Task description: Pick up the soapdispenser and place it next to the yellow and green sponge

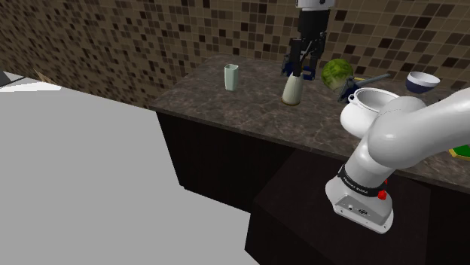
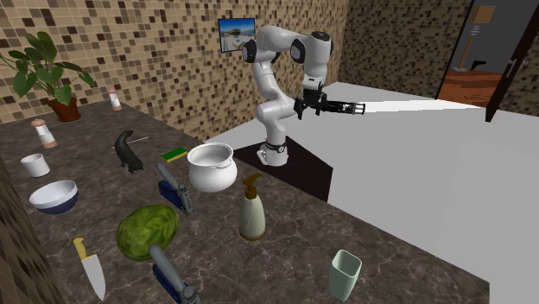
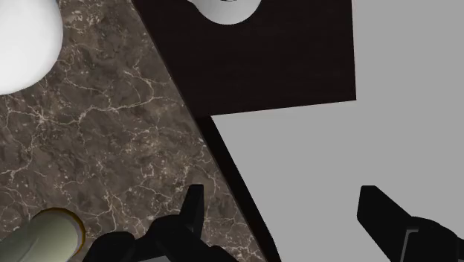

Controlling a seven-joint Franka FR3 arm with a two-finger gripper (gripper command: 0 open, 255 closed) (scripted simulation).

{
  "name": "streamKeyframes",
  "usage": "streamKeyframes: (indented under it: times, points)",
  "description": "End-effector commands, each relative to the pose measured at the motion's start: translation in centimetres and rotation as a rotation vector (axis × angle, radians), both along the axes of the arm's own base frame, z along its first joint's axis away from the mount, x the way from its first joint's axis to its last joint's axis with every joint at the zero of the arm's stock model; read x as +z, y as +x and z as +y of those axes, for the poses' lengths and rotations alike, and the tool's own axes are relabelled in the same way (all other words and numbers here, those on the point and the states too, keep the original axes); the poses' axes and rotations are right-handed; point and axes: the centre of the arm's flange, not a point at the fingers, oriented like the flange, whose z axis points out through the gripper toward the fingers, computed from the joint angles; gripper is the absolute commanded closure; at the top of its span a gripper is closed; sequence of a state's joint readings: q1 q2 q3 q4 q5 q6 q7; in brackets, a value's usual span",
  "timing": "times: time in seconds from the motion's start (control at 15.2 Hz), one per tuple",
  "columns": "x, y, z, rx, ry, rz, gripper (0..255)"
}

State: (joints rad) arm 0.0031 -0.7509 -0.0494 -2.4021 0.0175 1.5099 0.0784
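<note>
Soap dispenser (image 2: 251,207), cream with a tan pump, stands upright on the dark marbled counter (image 2: 285,250). In the second exterior view, the yellow and green sponge (image 2: 174,155) lies just left of the white pot (image 2: 212,168). The dispenser sits near the pot's right, toward the camera, and a pale green cup (image 2: 345,275) farther right. High to the pot's right hangs the black gripper (image 2: 352,108), its 2 fingers (image 3: 387,216) spread wide, clasping nothing.

Dim, even light; the grey floor (image 1: 90,173) reads brightest, the marbled counter (image 1: 248,113) dull and shadowy.
</note>
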Motion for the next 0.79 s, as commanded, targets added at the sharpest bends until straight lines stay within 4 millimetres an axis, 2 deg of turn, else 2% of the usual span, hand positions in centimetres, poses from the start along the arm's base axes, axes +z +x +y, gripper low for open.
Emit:
streamKeyframes:
  times: [0.0,0.73]
  points:
    - [0.0,0.0,0.0,0.000,0.000,0.000,0]
    - [-3.3,6.4,-12.2,-0.121,-0.012,-0.035,0]
